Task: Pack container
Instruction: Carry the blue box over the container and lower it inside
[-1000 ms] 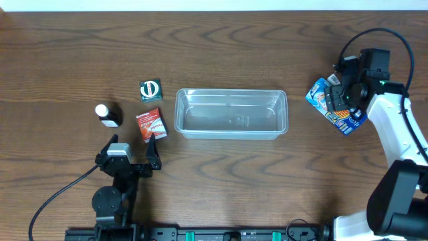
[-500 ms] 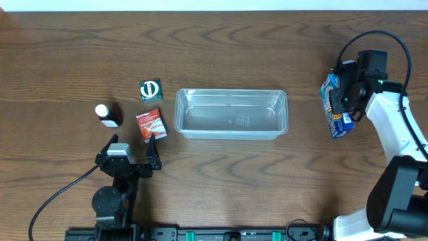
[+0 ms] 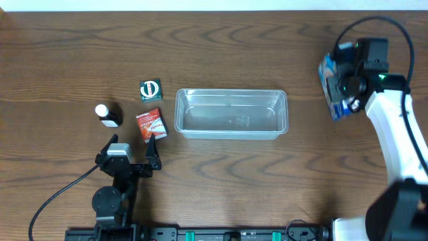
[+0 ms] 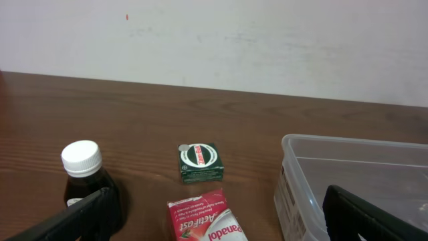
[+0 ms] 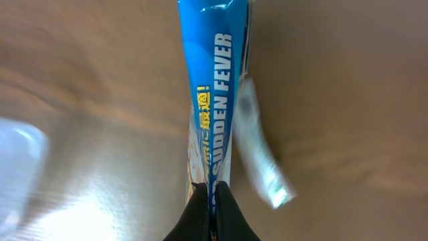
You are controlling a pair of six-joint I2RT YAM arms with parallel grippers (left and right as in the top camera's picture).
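The clear plastic container [image 3: 231, 114] sits mid-table with nothing in it; its near corner [image 4: 334, 174] shows at the right of the left wrist view. My right gripper [image 3: 342, 86] hangs at the far right, raised off the table and shut on a blue packet [image 3: 332, 86] printed "SUDDEN FEVER" [image 5: 212, 107]. The packet stands edge-on, pinched between the black fingers [image 5: 200, 217]. My left gripper [image 3: 130, 150] stands open near the front left, just short of a red Panadol box [image 3: 151, 125] [image 4: 207, 221].
A small green box [image 3: 151, 90] [image 4: 199, 163] lies behind the red box. A dark bottle with a white cap [image 3: 107, 115] [image 4: 85, 177] stands to its left. A pale wall runs along the table's far edge.
My right gripper has shut on the blue packet, turned it on edge and lifted it up and away from where it lay. The left arm has not moved.
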